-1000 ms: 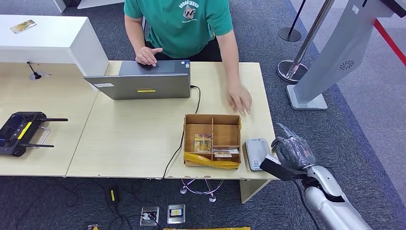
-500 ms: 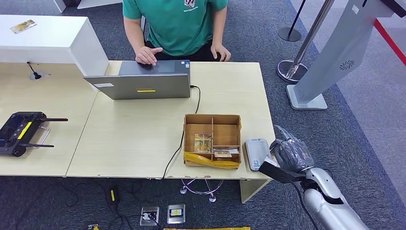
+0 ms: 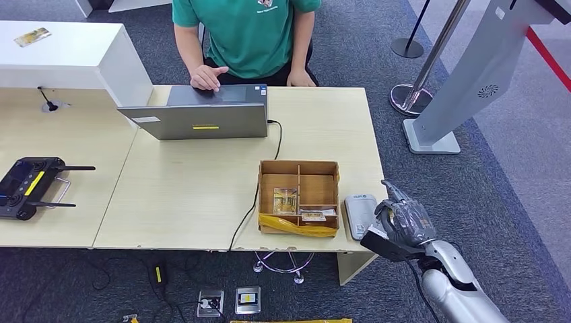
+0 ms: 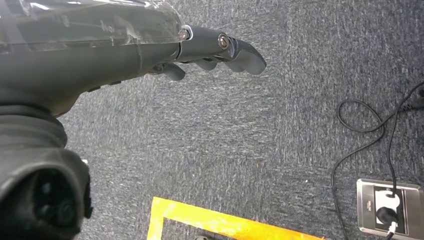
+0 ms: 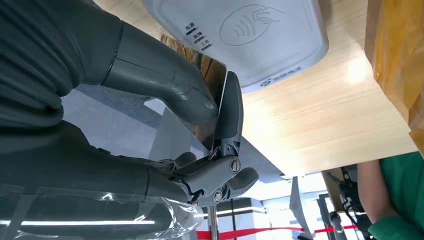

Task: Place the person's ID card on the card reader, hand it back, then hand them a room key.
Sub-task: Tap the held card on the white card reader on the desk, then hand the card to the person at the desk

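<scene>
right hand (image 3: 404, 219) pinches the id card (image 5: 210, 75) just beside the reader (image 3: 361, 214), at its 3 o'clock; not yet laid on. left hand (image 4: 200, 47) hangs empty, fingers loose. return and room key remain.

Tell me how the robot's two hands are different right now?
The right hand pinches a card between thumb and finger, while the left hand holds nothing. The right hand is up beside the white card reader at the table's edge; the left hand hangs over the grey carpet. Both are dark grey.
</scene>
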{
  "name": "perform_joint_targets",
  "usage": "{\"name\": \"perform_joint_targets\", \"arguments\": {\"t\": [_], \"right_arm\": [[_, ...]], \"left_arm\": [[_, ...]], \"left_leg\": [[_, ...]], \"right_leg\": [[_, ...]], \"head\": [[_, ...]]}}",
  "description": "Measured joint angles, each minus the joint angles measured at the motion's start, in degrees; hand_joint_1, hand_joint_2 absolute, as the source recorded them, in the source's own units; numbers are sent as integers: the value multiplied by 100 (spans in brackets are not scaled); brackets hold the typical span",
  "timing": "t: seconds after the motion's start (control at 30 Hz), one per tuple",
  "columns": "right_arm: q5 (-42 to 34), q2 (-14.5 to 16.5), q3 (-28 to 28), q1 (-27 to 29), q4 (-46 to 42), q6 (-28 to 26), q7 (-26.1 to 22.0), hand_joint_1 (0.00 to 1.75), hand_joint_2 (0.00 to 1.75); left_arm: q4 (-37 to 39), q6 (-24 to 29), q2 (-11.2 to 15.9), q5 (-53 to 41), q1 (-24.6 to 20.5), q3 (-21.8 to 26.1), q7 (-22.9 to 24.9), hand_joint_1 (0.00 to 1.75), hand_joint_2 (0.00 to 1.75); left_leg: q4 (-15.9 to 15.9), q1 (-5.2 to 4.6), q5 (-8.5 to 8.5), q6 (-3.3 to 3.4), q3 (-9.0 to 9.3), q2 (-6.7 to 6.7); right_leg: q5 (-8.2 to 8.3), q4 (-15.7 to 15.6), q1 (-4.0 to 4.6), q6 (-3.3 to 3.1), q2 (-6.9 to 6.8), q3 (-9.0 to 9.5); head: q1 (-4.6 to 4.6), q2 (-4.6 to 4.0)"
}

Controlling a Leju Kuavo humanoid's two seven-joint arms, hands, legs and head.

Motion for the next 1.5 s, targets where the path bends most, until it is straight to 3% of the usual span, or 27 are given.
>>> {"name": "perform_joint_targets", "arguments": {"t": [0.33, 0.7, 1.07, 1.27, 1.5], "right_arm": [[4, 4, -4, -144, 61, -143, -3, 175, 175], [251, -2, -96, -773, 146, -413, -74, 175, 175], [-145, -131, -398, -1191, -207, 541, 94, 175, 175], [-244, -185, -379, -1114, -574, 682, 228, 175, 175], [-344, -142, -341, -1034, -802, 490, 262, 175, 175]], "left_arm": [[0, 15, -14, 4, 0, 0, -158, 0, 0], [0, 87, -52, 75, -2, 0, -267, 0, 0], [0, 103, -56, 191, -2, 0, -341, 0, 0], [0, 98, -55, 219, -3, 0, -341, 0, 0], [0, 55, -55, 200, -2, 0, -392, 0, 0]], "left_leg": [[0, 0, 0, 0, 0, 0], [0, -1, 0, 0, 0, 0], [1, -1, 0, 0, -1, -2], [0, -1, -1, 0, -1, -1], [0, -1, 0, 0, -10, -2]], "right_leg": [[0, 0, 0, 0, 0, 2], [0, 1, -1, 0, 4, 1], [0, 1, -1, 0, 0, 0], [-2, 1, -1, -1, 1, -1], [-2, 3, 0, -1, -1, 1]], "head": [[0, 0], [-1, 0], [-1, 0], [-1, 0], [-1, 0]]}}
